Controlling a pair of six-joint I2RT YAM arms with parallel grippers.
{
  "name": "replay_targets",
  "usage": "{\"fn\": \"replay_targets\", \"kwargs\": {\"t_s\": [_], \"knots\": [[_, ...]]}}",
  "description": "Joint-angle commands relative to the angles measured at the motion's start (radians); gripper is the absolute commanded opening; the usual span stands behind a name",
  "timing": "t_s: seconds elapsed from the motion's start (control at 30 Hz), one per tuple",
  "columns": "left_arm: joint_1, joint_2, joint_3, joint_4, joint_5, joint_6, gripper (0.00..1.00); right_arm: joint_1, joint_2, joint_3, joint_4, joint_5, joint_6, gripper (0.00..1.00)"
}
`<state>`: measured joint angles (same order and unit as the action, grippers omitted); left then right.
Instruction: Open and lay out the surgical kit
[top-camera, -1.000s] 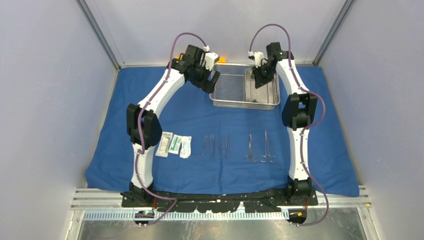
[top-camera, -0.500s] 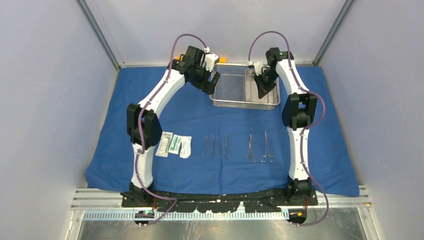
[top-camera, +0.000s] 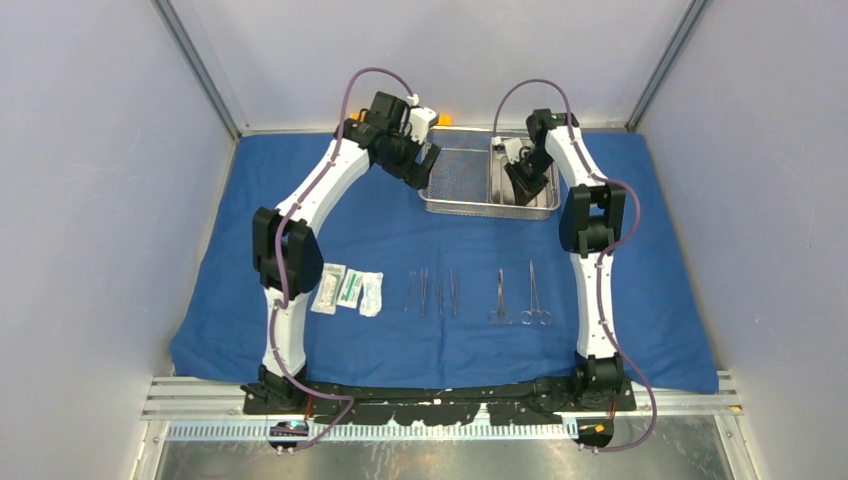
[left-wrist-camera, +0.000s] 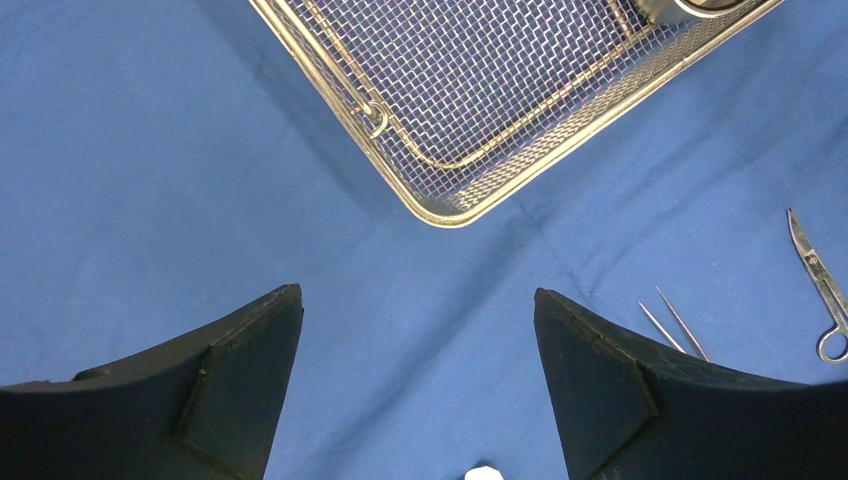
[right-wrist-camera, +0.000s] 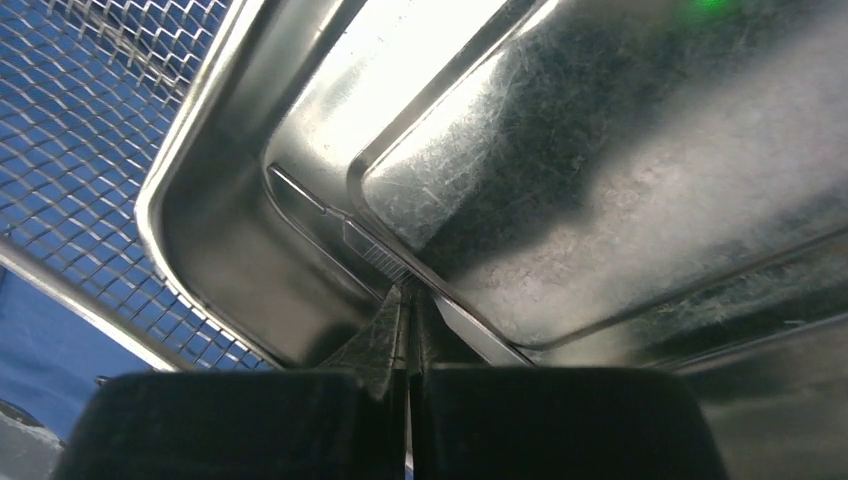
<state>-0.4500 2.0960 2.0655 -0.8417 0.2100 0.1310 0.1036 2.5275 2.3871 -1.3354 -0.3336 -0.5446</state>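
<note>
Looking through the right wrist camera, I see the right gripper (right-wrist-camera: 408, 300) with its jaws pressed together around the middle of a thin steel instrument (right-wrist-camera: 340, 230). It lies in the solid steel tray (right-wrist-camera: 210, 260), inside the mesh basket (top-camera: 460, 175). Its long axis runs past the fingertips, up and left in that view, along the tray's floor edge. The left gripper (left-wrist-camera: 415, 300) hovers spread wide over the blue cloth (left-wrist-camera: 150, 150), beside the basket's corner, so I judge the lift belongs to the right arm.

Orange block (top-camera: 443, 120) mostly hidden behind left arm (top-camera: 330, 170); scissors (left-wrist-camera: 813, 270) cropped at edge.
</note>
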Motion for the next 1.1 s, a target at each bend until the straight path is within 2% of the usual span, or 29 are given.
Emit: {"fn": "replay_targets", "kwargs": {"t_s": [0.0, 0.47, 0.77, 1.07], "knots": [[0.005, -0.063, -0.003, 0.032, 0.017, -0.006, 0.88, 0.0, -0.001, 0.03, -0.04, 0.011, -0.019, 0.0], [0.005, -0.056, 0.002, 0.035, 0.024, -0.013, 0.88, 0.002, -0.018, 0.077, -0.116, -0.018, -0.025, 0.0], [0.005, -0.054, 0.001, 0.034, 0.023, -0.011, 0.88, 0.01, 0.028, 0.058, -0.137, -0.005, -0.042, 0.0], [0.005, -0.051, 0.003, 0.033, 0.021, -0.01, 0.88, 0.02, 0.001, -0.104, 0.026, 0.069, -0.022, 0.0]]}}
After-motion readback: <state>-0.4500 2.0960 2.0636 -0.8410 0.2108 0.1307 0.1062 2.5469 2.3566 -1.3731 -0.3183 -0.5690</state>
